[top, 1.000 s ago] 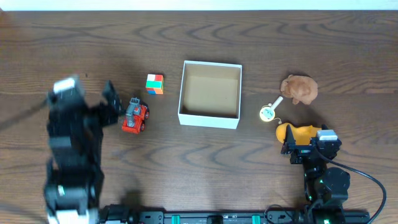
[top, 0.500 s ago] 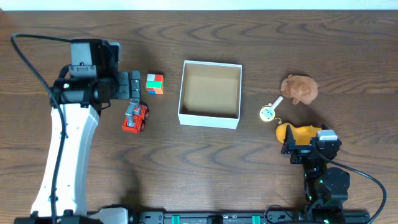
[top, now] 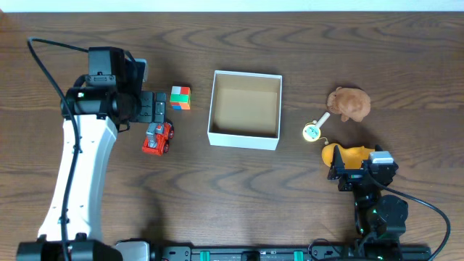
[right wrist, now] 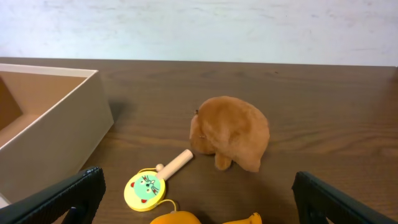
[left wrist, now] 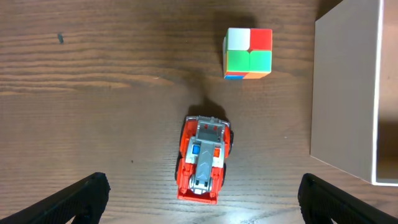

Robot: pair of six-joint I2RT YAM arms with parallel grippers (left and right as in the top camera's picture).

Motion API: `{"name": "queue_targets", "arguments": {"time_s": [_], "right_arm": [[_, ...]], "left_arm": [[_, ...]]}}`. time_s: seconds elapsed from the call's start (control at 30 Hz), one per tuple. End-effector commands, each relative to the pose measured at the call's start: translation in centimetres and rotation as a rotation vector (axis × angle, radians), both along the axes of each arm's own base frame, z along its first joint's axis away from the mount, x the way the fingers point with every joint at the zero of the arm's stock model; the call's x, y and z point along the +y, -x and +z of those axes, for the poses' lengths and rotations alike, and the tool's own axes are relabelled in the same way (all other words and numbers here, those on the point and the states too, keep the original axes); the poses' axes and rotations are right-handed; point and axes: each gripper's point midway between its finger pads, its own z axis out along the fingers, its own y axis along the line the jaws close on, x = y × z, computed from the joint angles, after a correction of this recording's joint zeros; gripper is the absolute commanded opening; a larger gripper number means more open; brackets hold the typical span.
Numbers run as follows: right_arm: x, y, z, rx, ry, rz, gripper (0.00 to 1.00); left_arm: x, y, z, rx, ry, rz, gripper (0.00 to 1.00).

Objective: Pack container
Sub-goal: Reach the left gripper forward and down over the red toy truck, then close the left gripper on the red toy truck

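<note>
The container [top: 245, 140], a shallow white box with a tan bottom, stands mid-table with nothing in it; its wall shows in both wrist views [left wrist: 345, 93] [right wrist: 56, 130]. My left gripper [top: 154, 109] hangs open just left of it, above a red toy truck [top: 156, 137] and beside a coloured cube [top: 180, 97]. In the left wrist view the truck [left wrist: 203, 158] lies between the wide-apart fingers of the left gripper [left wrist: 202, 205], with the cube [left wrist: 249, 53] beyond. My right gripper [top: 357, 172] stands open, low at the front right, in front of an orange toy [top: 344, 154].
Right of the box lie a brown plush [top: 349, 103] [right wrist: 233, 132] and a small yellow paddle with a cat face [top: 312, 130] [right wrist: 146, 188]. The orange toy [right wrist: 205, 219] shows at the bottom edge of the right wrist view. A pale wall runs behind the table.
The left arm has swung down over the truck and cube, gripper open throughout. The right arm and all the toys have stayed still.
</note>
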Motion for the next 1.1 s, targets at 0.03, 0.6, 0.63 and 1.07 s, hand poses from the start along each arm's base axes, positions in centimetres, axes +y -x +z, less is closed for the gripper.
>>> {"name": "queue_targets", "arguments": {"time_s": [0.03,0.6,0.63,1.07], "right_arm": [[-0.1,0.0,-0.1,0.003,-0.007,-0.003,0.99],[-0.1,0.0,-0.1,0.003,-0.007,-0.003,0.99],[-0.1,0.0,-0.1,0.003,-0.007,-0.003,0.99],[-0.1,0.0,-0.1,0.003,-0.007,-0.003,0.99]], "left_arm": [[0.4,0.3,-3.5,0.111,-0.001,0.029,0.98],[0.8,0.1,-11.3,0.332,0.002,0.119,0.98],[0.6,0.2,-11.6,0.343,0.011,0.116,0.98],[-0.1,1.8,-13.6,0.413,0.027,0.033,0.98]]}}
